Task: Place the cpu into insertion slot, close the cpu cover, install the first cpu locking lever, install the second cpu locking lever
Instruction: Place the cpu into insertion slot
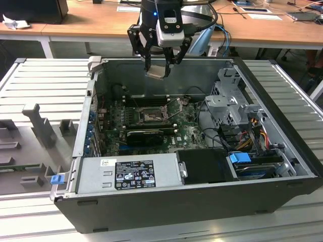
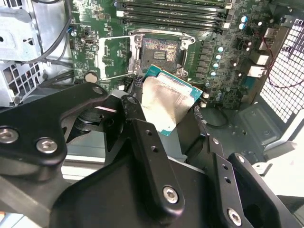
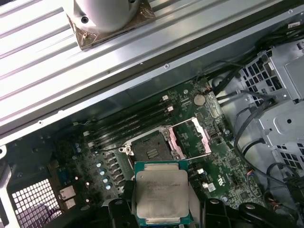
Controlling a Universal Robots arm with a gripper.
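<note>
Ribbed grey table (image 1: 45, 85) carries an open computer case (image 1: 176, 201), with wooden desks (image 1: 91, 22) behind. My claw (image 1: 159, 68) hangs above the case's far side, fingers clamped on the cpu (image 1: 156, 72). Below on the motherboard (image 1: 186, 132), the insertion slot (image 1: 150, 117) lies bare, the cpu cover (image 3: 190, 137) swung open beside it.

Both wrist views look down onto the insertion slot (image 2: 160, 51) (image 3: 151, 151).
</note>
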